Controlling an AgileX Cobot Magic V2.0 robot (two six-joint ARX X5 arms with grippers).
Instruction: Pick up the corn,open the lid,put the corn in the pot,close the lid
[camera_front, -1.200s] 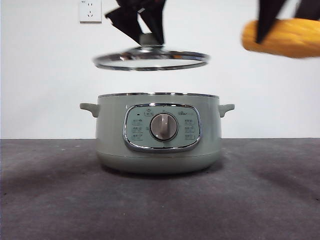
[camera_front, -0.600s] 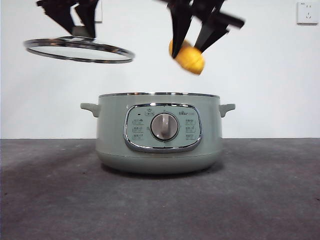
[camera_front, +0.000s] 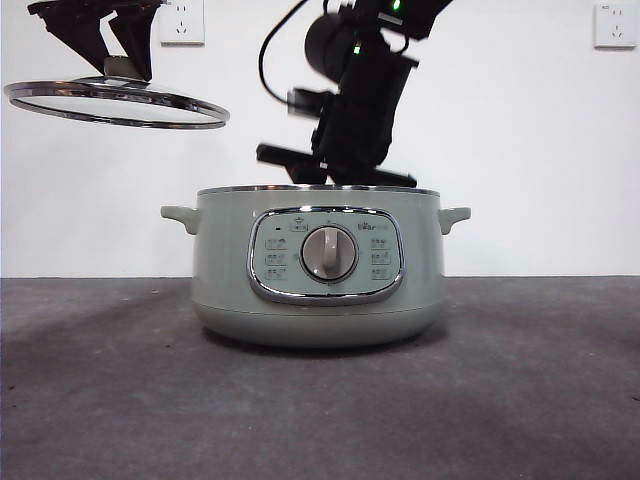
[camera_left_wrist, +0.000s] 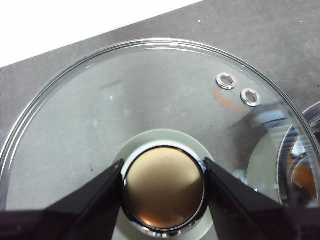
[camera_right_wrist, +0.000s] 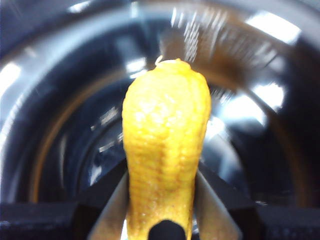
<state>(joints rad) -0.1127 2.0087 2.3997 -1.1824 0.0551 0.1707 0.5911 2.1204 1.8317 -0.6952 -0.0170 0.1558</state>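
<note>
Left claw (camera_front: 118, 62) raised high at one side, jaws clamped. Right claw (camera_right_wrist: 162, 200) lowered steeply from above, jaws gripping too.

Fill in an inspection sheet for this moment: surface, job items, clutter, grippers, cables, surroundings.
Surface: dark grey tabletop, bare around the pot.
Pot: sage-green round electric pot with silver dial, uncovered, standing on the table.
Lid: clear glass lid with steel rim, held in the air to one side of the pot.
Corn: yellow bumpy toy corn cob, over the pot's dark interior.
Clutter: nothing seen.
Left gripper: jaws shut on the lid's knob.
Right gripper: jaws shut on the corn, reaching into the pot mouth.
Cables: black cable looping off the right arm.
Surroundings: white wall with two sockets.
</note>
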